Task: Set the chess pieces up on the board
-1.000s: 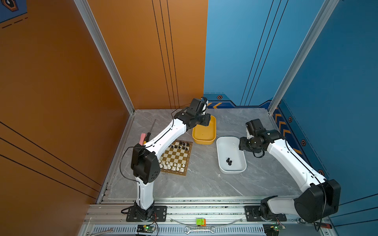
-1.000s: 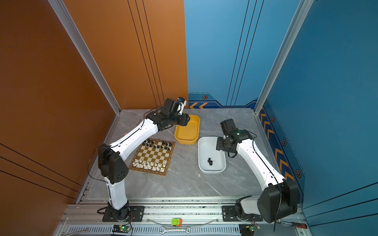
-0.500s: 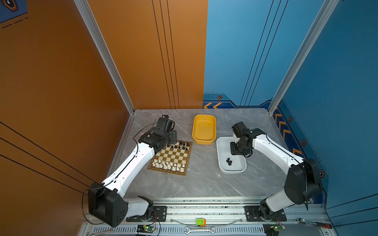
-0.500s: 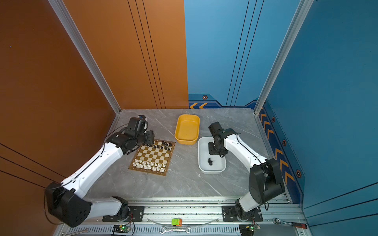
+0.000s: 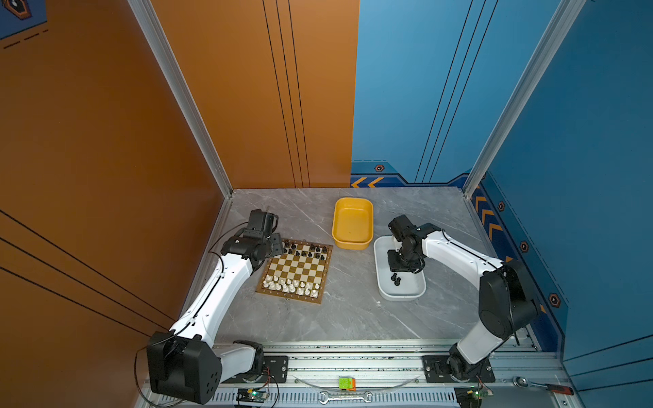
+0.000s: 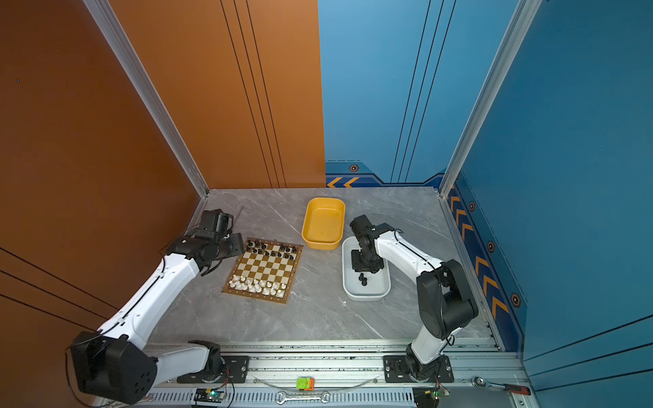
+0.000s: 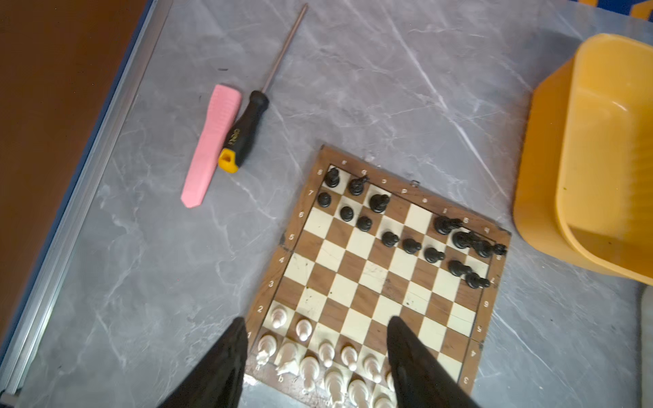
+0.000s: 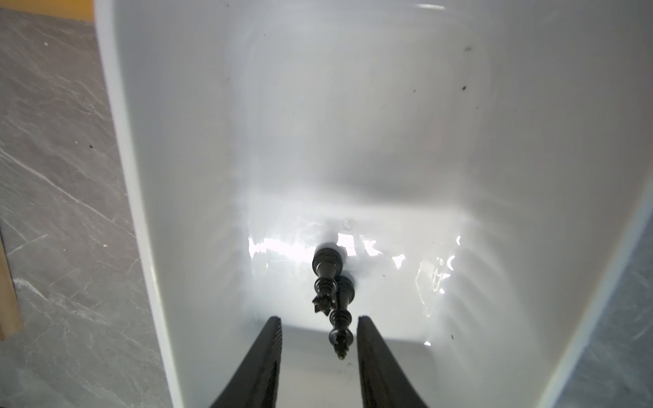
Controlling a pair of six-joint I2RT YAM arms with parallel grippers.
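Note:
The board (image 5: 296, 268) lies left of centre, with cream-white chess pieces (image 5: 289, 284) on its near rows and black ones (image 5: 304, 249) on its far rows. My left gripper (image 5: 277, 245) hovers by the board's far left corner. In the left wrist view it (image 7: 317, 319) is open and holds nothing. Two black pieces (image 8: 327, 268) lie on their sides in the white tub (image 5: 403, 295). My right gripper (image 8: 318, 318) is low inside that tub. Its jaws stand apart round the head of one lying piece (image 8: 341, 335), with a gap showing on one side.
A yellow tub (image 5: 353, 226) stands behind the white one, right of the board. A black-handled screwdriver (image 7: 247, 130) and a pink bar (image 7: 212, 145) lie left of the board, near the wall rail. A wrench (image 5: 344, 397) and a ratchet (image 5: 544, 385) lie on the front rail.
My left arm swung from over the yellow tub to the board's far left corner, opening a little wider. My right gripper dropped into the white tub and its jaws narrowed round a black piece.

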